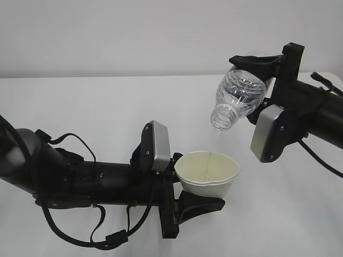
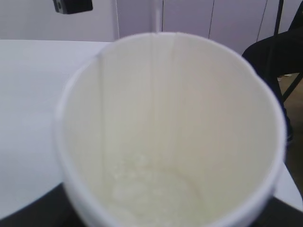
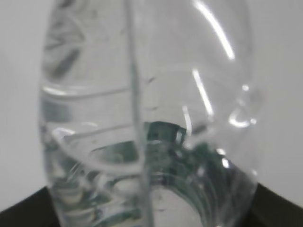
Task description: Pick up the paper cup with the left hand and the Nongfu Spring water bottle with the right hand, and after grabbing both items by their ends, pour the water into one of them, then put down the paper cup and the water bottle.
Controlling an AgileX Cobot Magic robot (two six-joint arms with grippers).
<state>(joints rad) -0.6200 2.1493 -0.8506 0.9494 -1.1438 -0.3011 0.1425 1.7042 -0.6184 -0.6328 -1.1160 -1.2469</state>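
We see the right pincer point(image 1: 261, 80) gripping the tilted bottle point(image 1: 238, 96), label hidden; the left pincer point(image 1: 199, 187) clasps the paper cup point(image 1: 208, 174) catching water point(image 1: 215, 143).

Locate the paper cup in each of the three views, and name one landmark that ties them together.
Exterior view: the paper cup sits at lower centre, held by the left claw, under the tilted bottle.
Left wrist view: the cup fills the picture, seen from above into its cream inside.
Right wrist view: not in it; the bottle fills the picture.
Shared landmark: the thin water stream and the bottle.
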